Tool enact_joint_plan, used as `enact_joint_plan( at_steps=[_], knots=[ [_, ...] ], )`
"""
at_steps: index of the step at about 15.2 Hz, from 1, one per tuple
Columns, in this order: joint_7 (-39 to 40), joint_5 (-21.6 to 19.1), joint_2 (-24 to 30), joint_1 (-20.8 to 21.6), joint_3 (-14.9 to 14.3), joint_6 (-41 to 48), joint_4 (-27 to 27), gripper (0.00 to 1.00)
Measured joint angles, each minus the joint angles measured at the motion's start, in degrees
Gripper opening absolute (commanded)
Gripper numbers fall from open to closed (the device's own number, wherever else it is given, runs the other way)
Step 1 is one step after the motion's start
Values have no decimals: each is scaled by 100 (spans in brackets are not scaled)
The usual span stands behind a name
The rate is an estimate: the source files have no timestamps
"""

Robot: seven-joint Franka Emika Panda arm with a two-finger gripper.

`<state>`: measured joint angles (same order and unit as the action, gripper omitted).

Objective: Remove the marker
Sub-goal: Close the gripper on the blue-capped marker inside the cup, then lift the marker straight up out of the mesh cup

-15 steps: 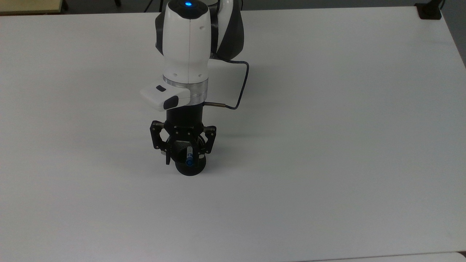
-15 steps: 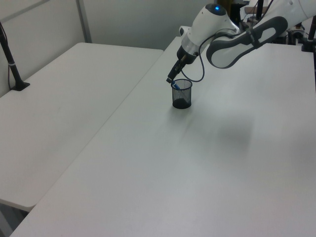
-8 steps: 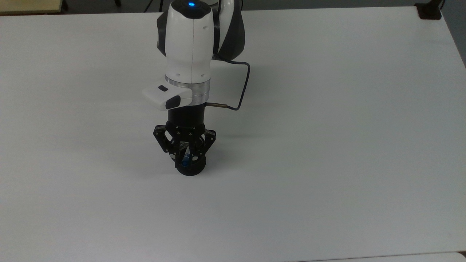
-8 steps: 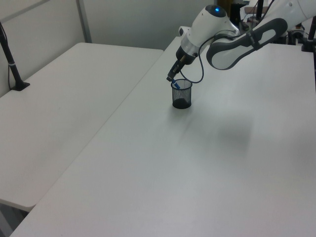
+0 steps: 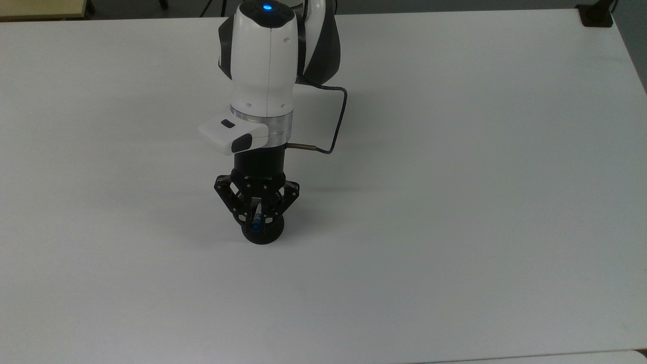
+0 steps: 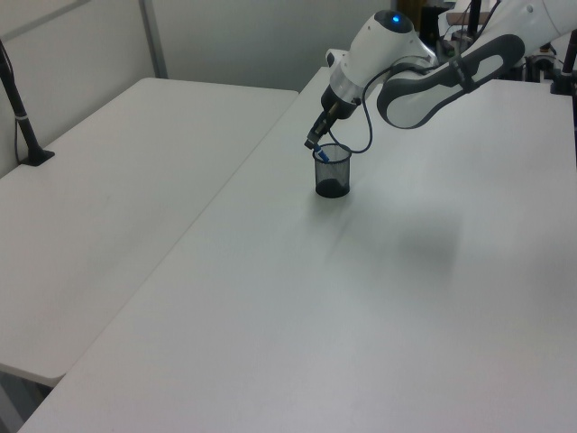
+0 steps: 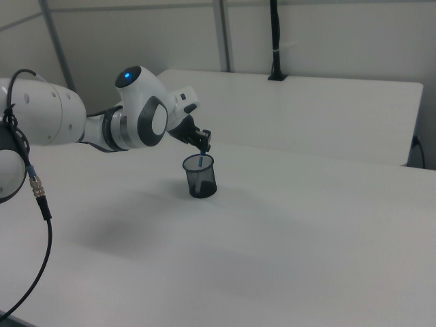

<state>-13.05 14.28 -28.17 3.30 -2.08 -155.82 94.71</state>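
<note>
A black mesh cup stands on the white table, and the marker leans inside it with its blue cap poking above the rim. My gripper reaches at a slant over the cup, shut on the marker's upper end. In the left view the gripper sits just above the rim of the cup, with the marker slanting down from it. In the right view the gripper is above the cup, and the marker shows at the rim.
A dark cable loops off the wrist. A black clamp sits at the top view's far right corner. A second white table adjoins on the left view's left, with a black post on it.
The fingers have drawn together from wide open onto the marker's top. The marker has tipped slightly towards the top view's left. The arm has barely shifted.
</note>
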Motion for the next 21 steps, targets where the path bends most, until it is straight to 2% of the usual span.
enact_joint_plan(
  at_steps=[7,13,17,21],
  knots=[
    [-5,0,83,-9,0,5,-66,16],
    [-192,0,823,-9,0,212,-167,17],
    [-240,0,1157,36,68,971,-160,17],
    [-287,0,1147,419,95,1751,-119,17]
  ],
)
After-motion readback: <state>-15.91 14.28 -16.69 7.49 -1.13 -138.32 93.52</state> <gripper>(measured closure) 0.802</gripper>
